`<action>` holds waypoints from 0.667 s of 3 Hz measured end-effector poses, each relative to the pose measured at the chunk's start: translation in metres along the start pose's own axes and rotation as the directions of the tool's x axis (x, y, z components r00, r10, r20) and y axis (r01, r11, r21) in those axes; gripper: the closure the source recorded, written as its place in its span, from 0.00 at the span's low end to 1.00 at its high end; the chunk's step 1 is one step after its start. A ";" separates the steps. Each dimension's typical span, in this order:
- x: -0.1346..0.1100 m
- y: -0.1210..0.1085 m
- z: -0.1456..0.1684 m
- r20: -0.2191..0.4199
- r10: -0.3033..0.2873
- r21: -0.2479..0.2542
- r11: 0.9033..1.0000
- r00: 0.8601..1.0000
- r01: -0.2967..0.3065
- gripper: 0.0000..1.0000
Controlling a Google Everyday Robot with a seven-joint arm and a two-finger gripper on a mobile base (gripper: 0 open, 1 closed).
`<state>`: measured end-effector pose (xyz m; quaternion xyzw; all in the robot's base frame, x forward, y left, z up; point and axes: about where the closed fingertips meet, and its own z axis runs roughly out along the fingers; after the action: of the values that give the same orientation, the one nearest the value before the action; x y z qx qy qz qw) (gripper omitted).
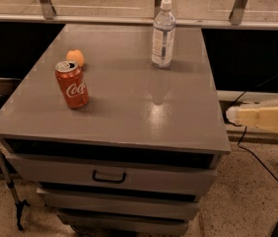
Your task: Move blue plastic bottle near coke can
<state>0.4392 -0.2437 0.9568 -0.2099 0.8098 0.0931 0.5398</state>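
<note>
Presently gripper (235, 116) off right edge of drawer cabinet (129, 115), grip state: cannot tell. Blue plastic bottle (163, 33) upright, beyond-left of it; coke can (72, 84) farther left.

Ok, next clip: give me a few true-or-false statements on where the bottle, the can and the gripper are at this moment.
1. The blue plastic bottle stands upright towards the back of the cabinet top. True.
2. The coke can lies on its side. False: it stands upright on the left part of the top.
3. The gripper is holding the bottle. False: it is off the right side of the cabinet, higher than the top and well apart from the bottle.
4. A small orange fruit sits just behind the can. True.
5. The bottle touches the can. False: bare top lies between them.
</note>
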 end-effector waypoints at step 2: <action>-0.012 -0.017 0.013 0.042 -0.012 0.070 0.998 0.999 0.009 0.00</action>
<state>0.4614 -0.2512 0.9640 -0.1932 0.8000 0.0665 0.5642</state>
